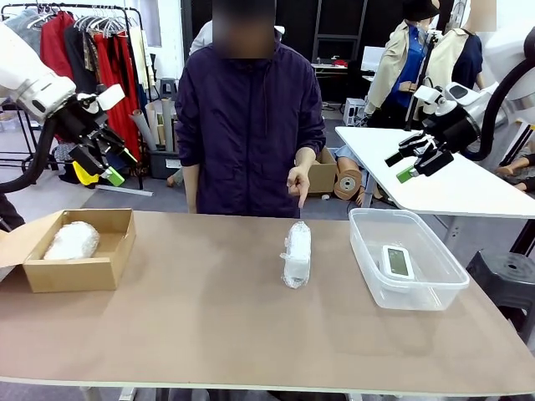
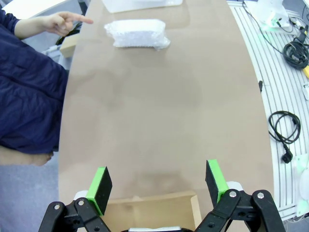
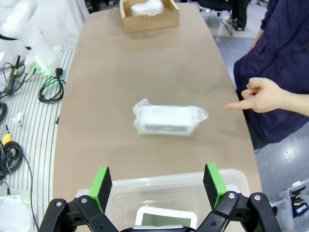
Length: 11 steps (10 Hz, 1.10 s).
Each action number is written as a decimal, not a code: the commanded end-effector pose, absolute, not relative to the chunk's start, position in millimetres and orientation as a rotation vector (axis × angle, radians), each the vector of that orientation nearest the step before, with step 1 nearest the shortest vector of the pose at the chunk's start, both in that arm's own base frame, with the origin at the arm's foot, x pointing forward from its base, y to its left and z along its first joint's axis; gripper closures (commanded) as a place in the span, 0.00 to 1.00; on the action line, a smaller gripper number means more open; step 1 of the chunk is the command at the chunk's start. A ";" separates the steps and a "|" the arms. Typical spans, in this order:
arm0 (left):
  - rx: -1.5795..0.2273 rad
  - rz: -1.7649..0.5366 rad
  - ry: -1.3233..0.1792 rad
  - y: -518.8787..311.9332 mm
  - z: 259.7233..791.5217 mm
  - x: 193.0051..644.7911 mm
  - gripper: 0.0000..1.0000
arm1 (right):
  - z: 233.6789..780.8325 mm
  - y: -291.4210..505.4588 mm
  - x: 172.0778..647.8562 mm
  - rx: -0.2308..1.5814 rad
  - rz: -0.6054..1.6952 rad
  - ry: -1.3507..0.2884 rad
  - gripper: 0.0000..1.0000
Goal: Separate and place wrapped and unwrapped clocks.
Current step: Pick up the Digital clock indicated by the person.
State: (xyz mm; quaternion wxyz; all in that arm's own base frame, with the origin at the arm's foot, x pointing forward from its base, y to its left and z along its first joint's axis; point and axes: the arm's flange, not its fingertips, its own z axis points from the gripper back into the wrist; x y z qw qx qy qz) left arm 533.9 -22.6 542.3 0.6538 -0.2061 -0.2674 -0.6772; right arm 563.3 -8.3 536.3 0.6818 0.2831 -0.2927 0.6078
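One wrapped clock (image 1: 297, 254) (image 2: 137, 34) (image 3: 167, 120) lies mid-table in whitish bubble wrap; the person's hand (image 1: 298, 180) (image 3: 260, 95) points a finger down at it. Another wrapped clock (image 1: 72, 240) (image 3: 146, 7) rests inside the cardboard box (image 1: 78, 269). The bare white clock (image 1: 396, 261) (image 3: 164, 217) lies in the clear tub (image 1: 435, 284). My left gripper (image 1: 107, 160) (image 2: 159, 186) hangs open high above the box, holding nothing. High over the tub, my right gripper (image 1: 415, 159) (image 3: 160, 184) is open too and holds nothing.
A person in a dark jacket (image 1: 247, 125) stands at the far edge behind the middle clock. A second white table (image 1: 451, 180) stands behind at the right. Cables (image 2: 285, 137) lie on a ridged metal platform off the table's near side. Bare tabletop (image 1: 209, 326) spreads between box and tub.
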 end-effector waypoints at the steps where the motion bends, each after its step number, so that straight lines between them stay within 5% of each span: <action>1: -0.457 -1.553 -0.606 -21.1 543.0 533.4 0.00 | 534.1 -8.0 559.5 0.608 1.385 -0.658 0.00; 6: -0.442 -1.430 -0.572 -61.6 516.9 530.1 0.00 | 534.1 -8.0 559.5 0.608 1.385 -0.658 0.00; 11: -0.063 -1.264 -0.516 -154.5 460.6 560.2 0.00 | 534.1 -8.0 559.5 0.608 1.385 -0.658 0.00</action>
